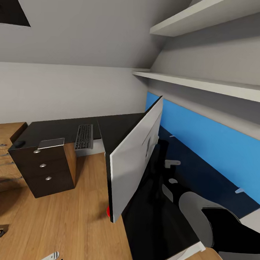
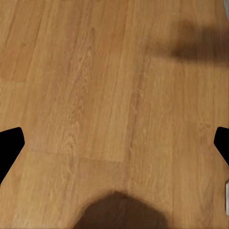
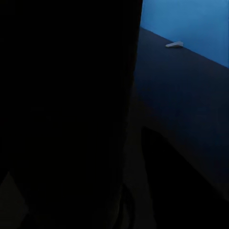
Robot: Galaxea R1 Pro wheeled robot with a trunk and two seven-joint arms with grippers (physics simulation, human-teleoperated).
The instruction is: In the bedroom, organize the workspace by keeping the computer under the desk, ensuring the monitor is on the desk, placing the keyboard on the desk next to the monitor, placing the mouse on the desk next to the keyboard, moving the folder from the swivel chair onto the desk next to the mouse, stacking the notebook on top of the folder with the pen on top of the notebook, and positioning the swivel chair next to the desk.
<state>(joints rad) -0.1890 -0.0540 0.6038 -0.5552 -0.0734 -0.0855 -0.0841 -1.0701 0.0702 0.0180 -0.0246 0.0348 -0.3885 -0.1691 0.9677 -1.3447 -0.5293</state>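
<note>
Right arm (image 1: 216, 222) reaches behind the monitor (image 1: 136, 161); I cannot tell its finger state. Monitor stands on the desk (image 1: 118, 125), tilted: rigid, top-heavy, glossy; I judge the stand safest to grip. Keyboard (image 1: 84, 136) lies beyond it. Left gripper (image 2: 114, 143) hangs spread wide.

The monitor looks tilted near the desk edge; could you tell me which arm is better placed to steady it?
Probably the right. Its arm reaches over the desk beside the monitor, with the wrist camera close against something dark there. The left gripper faces bare wooden floor.
</note>
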